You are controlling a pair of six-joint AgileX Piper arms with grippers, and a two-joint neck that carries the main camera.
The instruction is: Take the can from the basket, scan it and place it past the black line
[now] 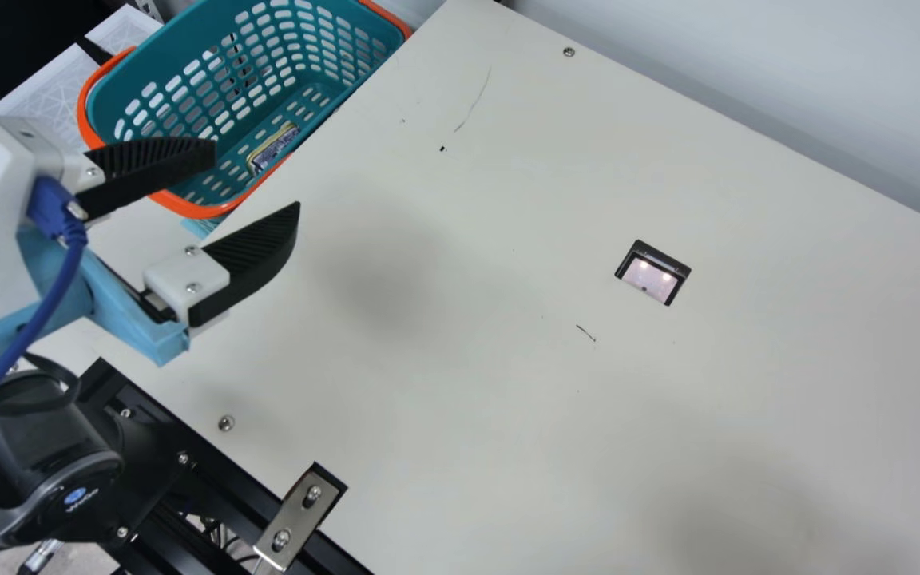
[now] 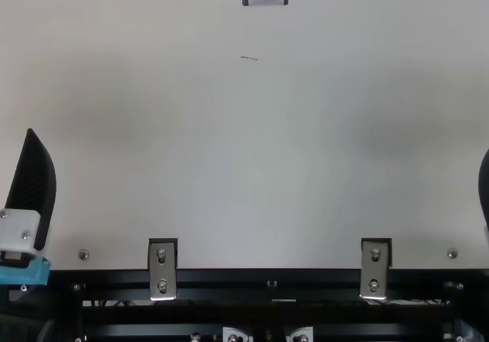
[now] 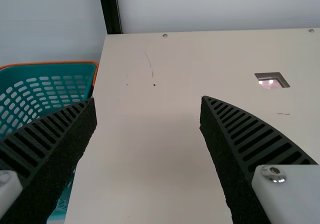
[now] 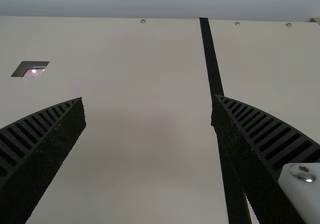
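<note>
In the main view the can (image 1: 272, 149), with a yellowish rim and dark print, lies on the floor of the teal basket (image 1: 188, 209). My left gripper (image 1: 256, 177) is open and empty, just on the near side of the basket. Its spread fingers (image 3: 149, 100) show the same in the left wrist view, where the gripper faces the table. At the top view's right edge is part of my right gripper (image 2: 485, 189); in the right wrist view this gripper (image 4: 148, 99) stands open and empty. The black line (image 4: 211, 59) runs along the table there. The scanner window (image 1: 652, 278) is set into the tabletop.
The basket stands against the left edge of the table (image 1: 444, 335). Metal brackets (image 2: 162, 269) are fixed along the near edge. A pale wall (image 3: 215, 6) rises behind the far edge. Screw heads dot the tabletop near its borders.
</note>
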